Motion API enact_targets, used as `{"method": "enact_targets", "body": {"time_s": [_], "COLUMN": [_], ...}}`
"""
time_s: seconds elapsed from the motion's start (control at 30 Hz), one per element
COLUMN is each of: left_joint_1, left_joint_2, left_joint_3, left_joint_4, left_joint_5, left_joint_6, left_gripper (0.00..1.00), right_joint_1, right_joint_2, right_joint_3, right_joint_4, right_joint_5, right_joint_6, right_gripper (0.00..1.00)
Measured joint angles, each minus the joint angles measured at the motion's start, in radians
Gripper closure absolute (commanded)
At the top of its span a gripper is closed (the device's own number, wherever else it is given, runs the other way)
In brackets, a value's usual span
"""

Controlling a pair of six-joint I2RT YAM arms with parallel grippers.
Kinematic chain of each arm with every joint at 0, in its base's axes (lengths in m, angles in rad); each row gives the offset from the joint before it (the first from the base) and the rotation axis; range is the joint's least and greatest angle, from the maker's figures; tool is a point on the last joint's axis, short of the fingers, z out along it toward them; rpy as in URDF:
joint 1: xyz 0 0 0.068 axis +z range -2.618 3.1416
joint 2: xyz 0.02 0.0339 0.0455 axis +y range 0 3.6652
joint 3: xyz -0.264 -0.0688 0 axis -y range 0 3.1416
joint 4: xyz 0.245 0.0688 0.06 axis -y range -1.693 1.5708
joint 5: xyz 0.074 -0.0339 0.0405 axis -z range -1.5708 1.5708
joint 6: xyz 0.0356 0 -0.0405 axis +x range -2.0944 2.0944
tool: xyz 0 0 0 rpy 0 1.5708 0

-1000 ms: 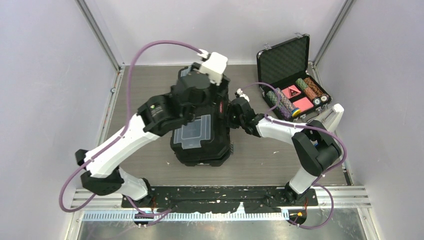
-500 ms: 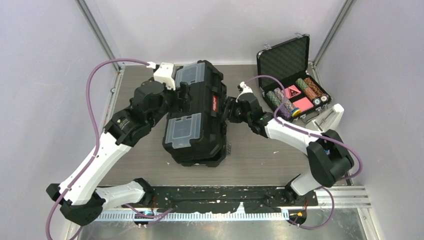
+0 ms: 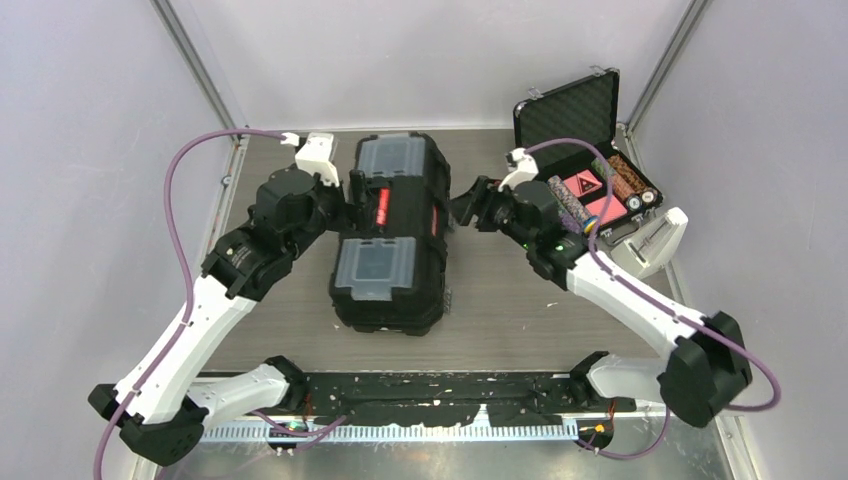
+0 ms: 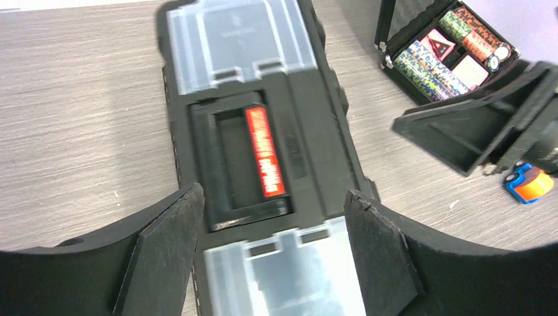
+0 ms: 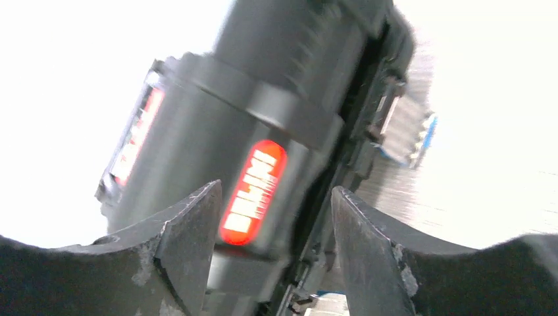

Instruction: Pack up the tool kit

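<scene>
The tool kit's black toolbox is tipping down flat, shut, in the middle of the table. It has two clear lids and a red handle folded flat between them. My left gripper hovers open at the box's left edge. In the left wrist view its fingers straddle the near clear lid from above, holding nothing, with the handle beyond. My right gripper stands open just off the box's right side. In the right wrist view its gripper faces the blurred toolbox wall and a red label. No loose hand tools show.
An open foam-lined black case with poker chips stands at the back right, close behind my right arm. It also shows at the top right of the left wrist view as the chip case. Metal frame posts rise at both back corners.
My left arm swung off the toolbox top to its left side and opened wider. My right gripper opened and rose. The toolbox is still tipping down towards flat, turned slightly.
</scene>
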State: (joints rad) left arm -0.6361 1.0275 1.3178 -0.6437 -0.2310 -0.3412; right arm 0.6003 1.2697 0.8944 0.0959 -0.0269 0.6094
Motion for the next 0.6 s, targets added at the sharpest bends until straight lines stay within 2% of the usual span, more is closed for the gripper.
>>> {"method": "enact_targets", "body": {"time_s": [0.17,0.3,0.47,0.6], "left_joint_1": [0.004,0.003,0.006,0.030], "left_joint_2": [-0.003,0.025,0.118,0.186], "left_joint_3": [0.000,0.000,0.002,0.002], "left_joint_4": [-0.002,-0.003,-0.011,-0.023], "left_joint_5": [0.010,0.024,0.014,-0.005], "left_joint_6": [0.007,0.012,0.032,0.043], "left_gripper": [0.16,0.10,0.01,0.00], "right_joint_1": [-0.051,-0.063,-0.063,-0.049], "right_joint_2": [-0.142,-0.193,-0.189,-0.156], "right_joint_3": [-0.045,-0.078,-0.100,-0.106], "right_joint_4": [-0.026,-0.042,-0.039,0.005], "right_joint_5": [0.084,0.099,0.011,-0.111], "right_joint_6": [-0.047,-0.082,-0.112,-0.124], "right_gripper": [0.26,0.23,0.22,0.22]}}
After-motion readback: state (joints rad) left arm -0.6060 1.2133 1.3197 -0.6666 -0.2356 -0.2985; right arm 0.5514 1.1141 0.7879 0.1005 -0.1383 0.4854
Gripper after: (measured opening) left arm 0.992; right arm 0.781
